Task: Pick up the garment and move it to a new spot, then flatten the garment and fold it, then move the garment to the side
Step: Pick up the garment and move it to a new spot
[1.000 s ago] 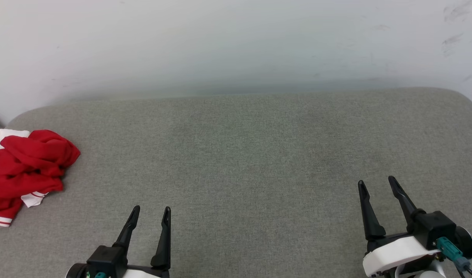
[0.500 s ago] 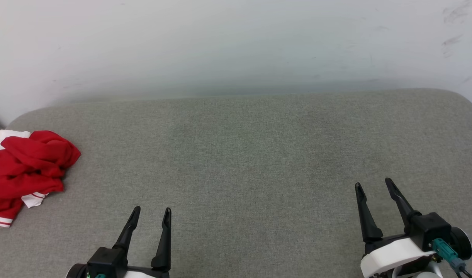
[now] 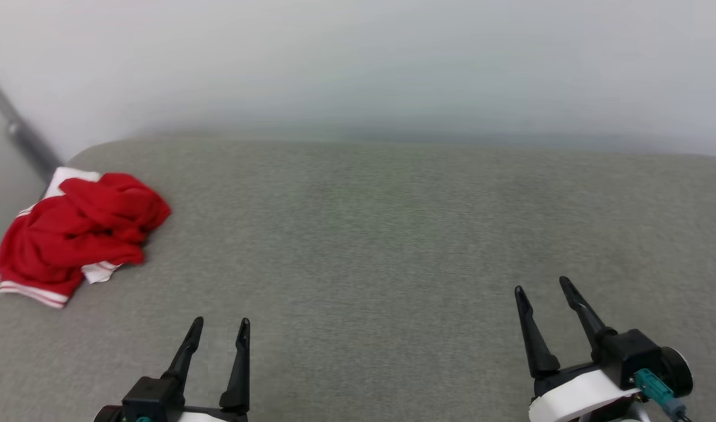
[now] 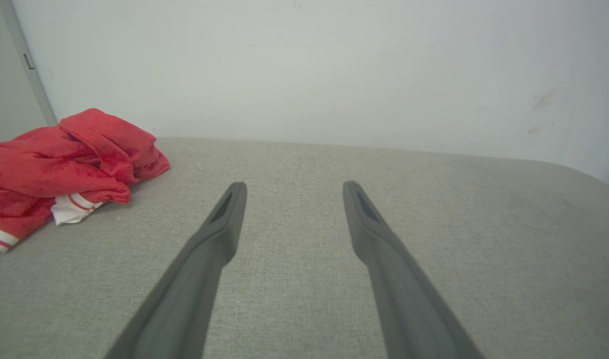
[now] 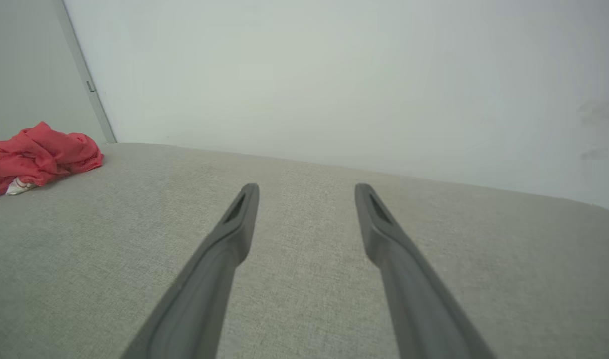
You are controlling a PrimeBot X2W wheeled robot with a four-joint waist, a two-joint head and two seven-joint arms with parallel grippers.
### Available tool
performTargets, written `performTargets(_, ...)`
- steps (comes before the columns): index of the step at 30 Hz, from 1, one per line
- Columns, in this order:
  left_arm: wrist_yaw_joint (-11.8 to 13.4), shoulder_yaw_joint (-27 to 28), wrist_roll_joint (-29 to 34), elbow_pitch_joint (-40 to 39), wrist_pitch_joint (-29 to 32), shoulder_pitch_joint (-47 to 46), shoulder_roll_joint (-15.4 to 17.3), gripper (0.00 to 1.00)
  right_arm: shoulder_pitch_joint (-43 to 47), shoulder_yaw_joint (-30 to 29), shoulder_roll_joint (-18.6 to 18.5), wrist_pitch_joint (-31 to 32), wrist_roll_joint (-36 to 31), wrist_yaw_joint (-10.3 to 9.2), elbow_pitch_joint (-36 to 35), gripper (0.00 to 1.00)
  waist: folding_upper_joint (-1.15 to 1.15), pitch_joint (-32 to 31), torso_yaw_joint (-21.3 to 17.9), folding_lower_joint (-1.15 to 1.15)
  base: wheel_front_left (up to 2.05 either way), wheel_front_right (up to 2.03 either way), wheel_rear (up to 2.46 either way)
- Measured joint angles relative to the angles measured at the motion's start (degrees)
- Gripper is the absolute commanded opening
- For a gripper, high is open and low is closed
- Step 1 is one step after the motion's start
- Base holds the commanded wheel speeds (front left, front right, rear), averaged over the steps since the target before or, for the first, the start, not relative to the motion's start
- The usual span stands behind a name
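The garment (image 3: 77,234), a bright red T-shirt with white striped trim, lies crumpled at the far left edge of the grey cushioned surface (image 3: 370,234). The left wrist view has the garment (image 4: 65,164) at its left, and the right wrist view shows the garment (image 5: 35,157) at its far left. My left gripper (image 3: 220,322) hovers open at the lower left, well to the right of the garment and nearer to me. Open too is my right gripper (image 3: 542,286), low on the right. Nothing sits between the fingers of either.
A pale wall (image 3: 358,64) rises behind the surface. A grey vertical strip (image 3: 18,132) runs down the wall at the far left, by the garment. The surface's rounded left corner (image 3: 85,152) is close to the garment.
The head camera has turned to the left, so the garment sits further into the picture. Both grippers stay open and appear slightly lower.
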Motion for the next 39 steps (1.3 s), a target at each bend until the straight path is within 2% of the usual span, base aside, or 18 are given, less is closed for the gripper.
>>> performTargets(10, -0.3, 3.0, -0.1, 0.5, 0.0, 0.0, 0.0, 1.0, 0.2, 3.3, 0.0, 0.0, -0.1, 0.0, 0.5, 1.0, 0.0, 0.1, 8.7, 0.0, 0.0, 0.0, 0.0)
performTargets(23, -0.6, 4.0, 0.8, -0.9, 0.0, 0.5, 0.0, 1.0, 0.1, 6.4, 0.0, 0.0, 0.3, 0.0, 0.7, 1.0, 0.0, -0.3, 18.5, 0.0, 0.0, 0.0, 0.0)
performTargets(31, -0.8, 3.5, 1.7, -1.8, 0.0, 1.1, 0.0, 1.0, 0.3, 6.5, 0.0, 0.0, 0.5, 0.0, 0.8, 1.0, 0.0, -0.7, 21.7, 0.0, 0.0, 0.0, 0.0)
performTargets(39, -0.8, 3.6, 2.2, -3.6, 0.0, 1.2, 0.0, 1.0, 0.3, 7.3, 0.0, 0.0, 0.5, 0.0, 0.5, 1.0, 0.0, -0.5, 22.3, 0.01, 0.0, 0.0, 0.0)
